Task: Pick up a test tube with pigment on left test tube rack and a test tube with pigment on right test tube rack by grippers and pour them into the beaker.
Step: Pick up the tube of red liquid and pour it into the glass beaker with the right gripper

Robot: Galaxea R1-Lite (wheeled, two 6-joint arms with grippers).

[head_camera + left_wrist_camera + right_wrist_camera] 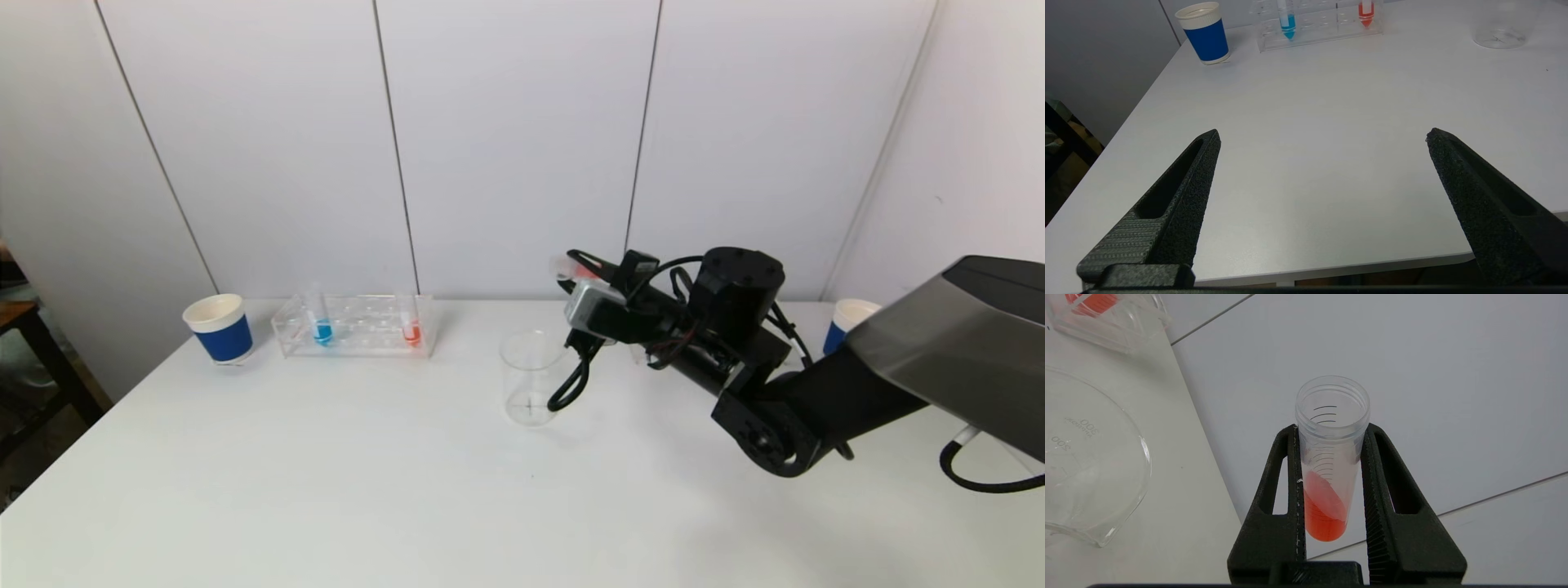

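**Red tube tipped beside the beaker, pour not begun**

Here the right gripper (1331, 457) is clenched on a red tube (1331, 469), its two fingers (1290, 477) pressing the tube's sides below the threaded mouth. Holding it there leaves the open mouth clear of the fingers, so liquid can leave without wetting them. The red pigment sits slanted in the bottom, well short of the mouth, so the tube is tilted but nothing is running out.

In the head view the right gripper (575, 278) hangs just right of the beaker (531, 376) and above its rim, with the tube's mouth pointing left toward it. My guess is that this is the set-up for pouring: the mouth needs to come over the beaker and the tilt to steepen. The beaker looks empty.

Further left, at the far edge of the table (326, 490), the left rack (355, 325) holds a blue tube (322, 327) and another red one (411, 327), both upright. A blue cup (220, 327) stands left of it; a second cup (849, 322) is far right, half hidden by the arm.

The left gripper (1323, 139) is released, fingers spread wide, hovering over the near left of the table, well apart from the rack, apparently idle.
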